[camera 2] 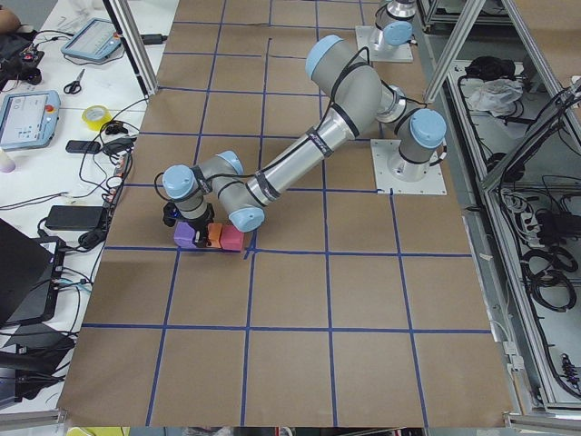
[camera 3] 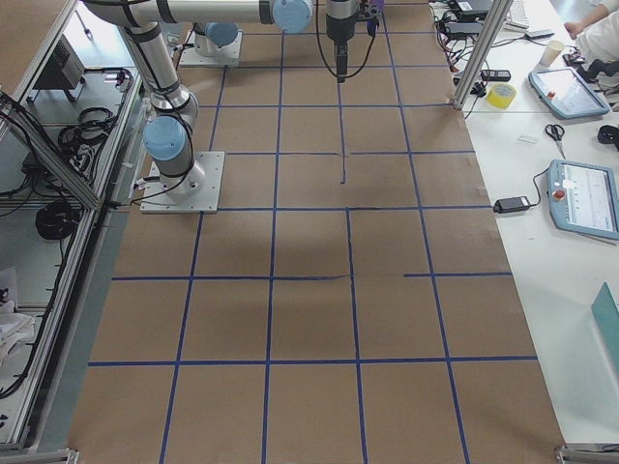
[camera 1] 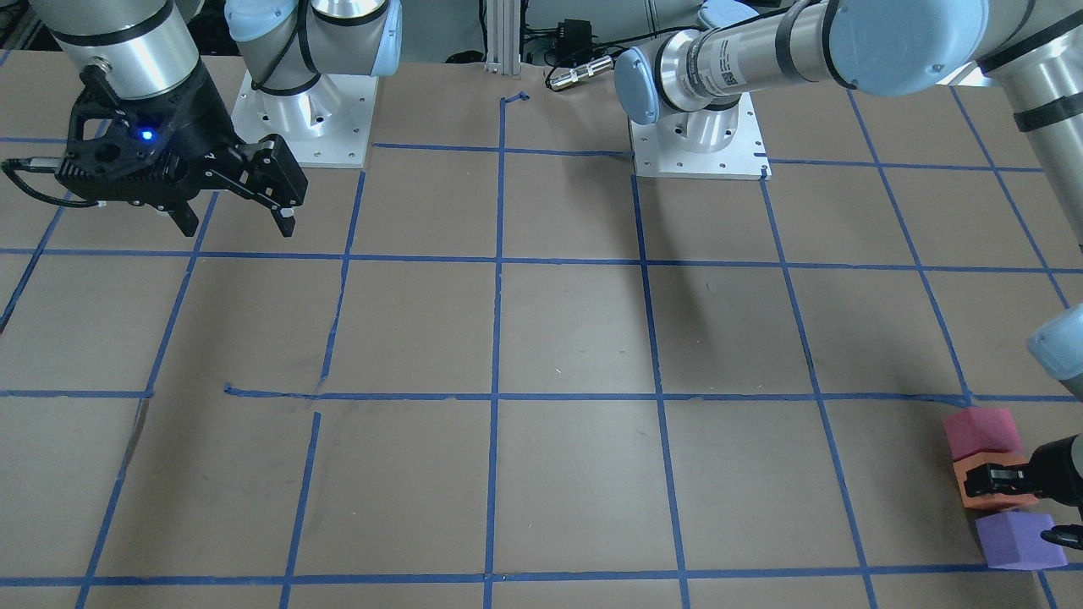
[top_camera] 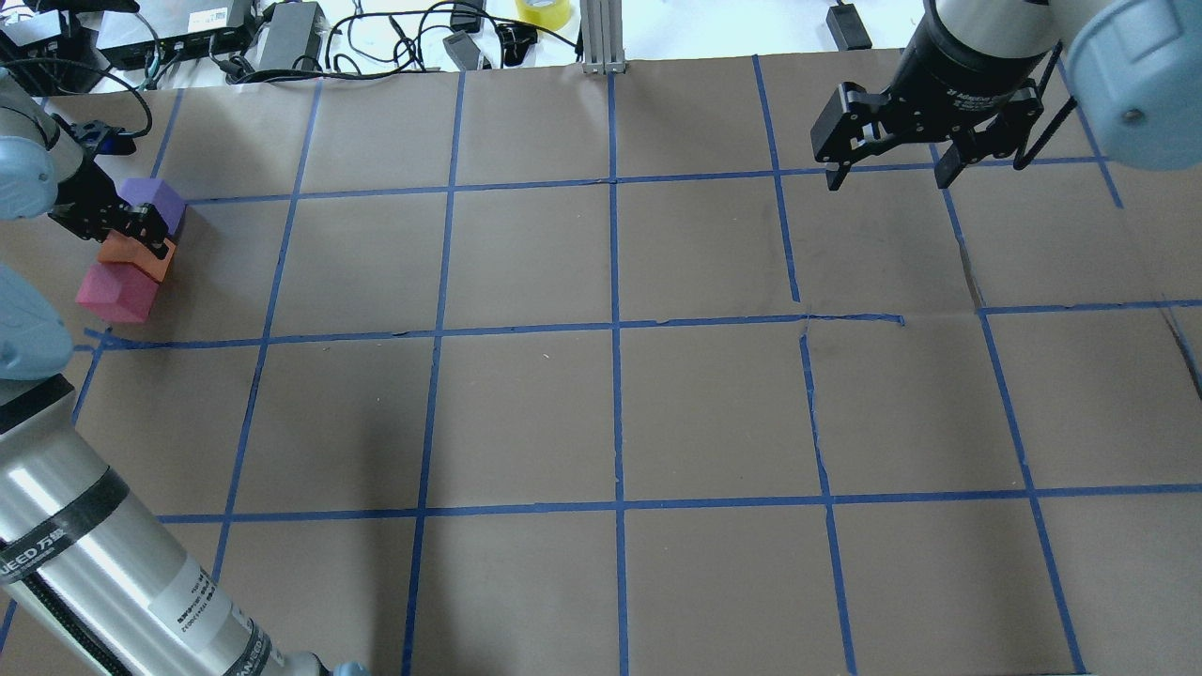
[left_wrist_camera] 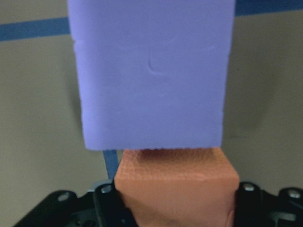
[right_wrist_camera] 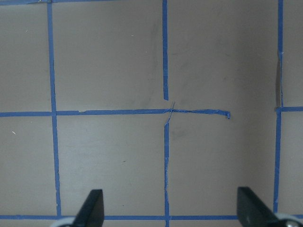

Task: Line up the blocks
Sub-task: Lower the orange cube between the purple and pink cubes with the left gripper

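Three blocks stand in a touching row at the table's far left: purple block (top_camera: 155, 199), orange block (top_camera: 131, 255), red-pink block (top_camera: 117, 293). They also show in the front view as purple (camera 1: 1019, 541), orange (camera 1: 964, 492) and red-pink (camera 1: 981, 433). My left gripper (top_camera: 143, 237) is down at the row, shut on the orange block (left_wrist_camera: 177, 182), whose sides meet both fingers; the purple block (left_wrist_camera: 151, 71) lies just beyond it. My right gripper (top_camera: 887, 174) hangs open and empty above the far right of the table.
The brown table (top_camera: 610, 413) carries a grid of blue tape. Cables, boxes and a tape roll (top_camera: 543, 11) lie past the far edge. The arm bases (camera 1: 305, 118) stand on the robot's side.
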Controlling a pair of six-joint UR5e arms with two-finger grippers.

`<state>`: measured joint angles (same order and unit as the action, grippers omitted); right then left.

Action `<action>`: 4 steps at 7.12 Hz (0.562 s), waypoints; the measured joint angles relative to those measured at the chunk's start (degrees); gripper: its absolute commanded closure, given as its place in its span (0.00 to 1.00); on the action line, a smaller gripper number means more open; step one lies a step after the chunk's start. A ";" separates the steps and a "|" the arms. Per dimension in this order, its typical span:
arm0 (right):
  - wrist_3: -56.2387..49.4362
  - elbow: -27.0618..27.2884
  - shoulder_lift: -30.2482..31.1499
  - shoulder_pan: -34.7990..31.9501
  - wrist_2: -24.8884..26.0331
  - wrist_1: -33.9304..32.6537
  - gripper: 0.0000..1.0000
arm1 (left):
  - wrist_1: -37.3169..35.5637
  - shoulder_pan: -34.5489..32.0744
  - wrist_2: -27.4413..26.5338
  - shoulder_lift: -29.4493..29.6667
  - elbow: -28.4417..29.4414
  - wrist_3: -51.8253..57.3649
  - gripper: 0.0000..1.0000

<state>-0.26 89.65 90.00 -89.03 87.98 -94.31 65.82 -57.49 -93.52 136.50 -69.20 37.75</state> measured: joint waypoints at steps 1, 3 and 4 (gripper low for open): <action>0.00 0.00 0.00 0.00 0.00 0.00 0.00 | -0.34 0.06 0.02 -0.11 -0.04 0.17 1.00; 0.00 0.00 0.00 0.00 0.00 -0.04 0.00 | -0.12 0.70 0.11 -0.43 -0.12 0.19 1.00; 0.00 0.00 0.00 0.00 0.00 -0.02 0.00 | 0.02 1.18 0.21 -0.52 -0.25 0.16 1.00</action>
<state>-0.26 89.65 90.00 -89.03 87.98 -94.33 65.84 -56.31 -93.31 135.98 -69.45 37.91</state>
